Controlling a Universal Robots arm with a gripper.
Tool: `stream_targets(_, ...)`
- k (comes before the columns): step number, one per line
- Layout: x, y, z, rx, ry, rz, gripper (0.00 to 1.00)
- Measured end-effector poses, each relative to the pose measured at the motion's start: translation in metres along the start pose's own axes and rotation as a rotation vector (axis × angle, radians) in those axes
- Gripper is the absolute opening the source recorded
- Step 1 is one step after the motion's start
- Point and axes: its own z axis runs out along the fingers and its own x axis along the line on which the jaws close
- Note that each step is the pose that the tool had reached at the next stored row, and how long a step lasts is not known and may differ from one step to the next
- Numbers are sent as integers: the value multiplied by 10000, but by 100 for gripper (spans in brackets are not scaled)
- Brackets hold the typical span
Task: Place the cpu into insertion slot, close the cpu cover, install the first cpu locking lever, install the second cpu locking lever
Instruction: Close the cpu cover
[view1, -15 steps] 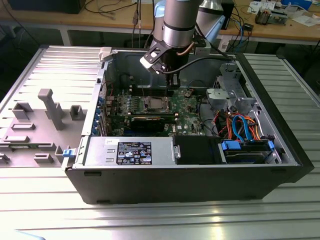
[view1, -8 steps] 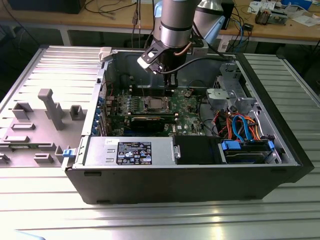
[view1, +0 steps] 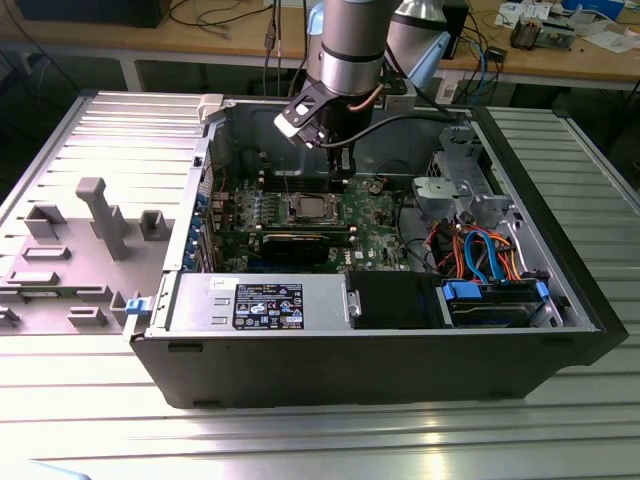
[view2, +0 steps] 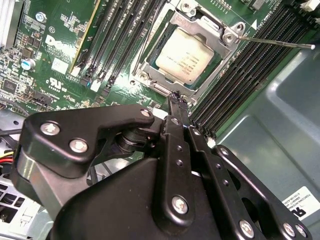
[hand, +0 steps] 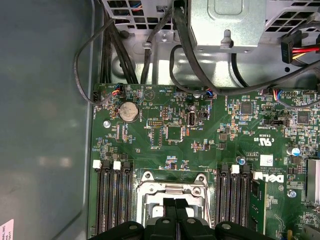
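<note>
The cpu (view2: 186, 56) lies in the insertion slot (view2: 143, 76) under the cpu cover (view2: 199, 23), end effector (view2: 175, 100) pinched together.

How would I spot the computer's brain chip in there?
Look inside the open black computer case for the green board. Near its middle, between rows of long black slots, a metal frame holds the chip. It is the only flat, plain silver square there.

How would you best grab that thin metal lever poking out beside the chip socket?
Grip the locking lever near its free end, which juts out over the black memory slots. Its other end sits tight against the cpu cover, too crowded to grip. The rod is thin and straight, so probably come from above, pinching across it from both sides.
</note>
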Motion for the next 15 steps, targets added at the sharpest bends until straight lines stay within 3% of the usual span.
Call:
stream_targets(6, 1, -23, 4, -1, 1, 1, 11)
stream_targets(11, 2, -77, 31, 0, 0, 1, 11)
stream_targets(15, 6, -226, 127, 0, 1, 1, 11)
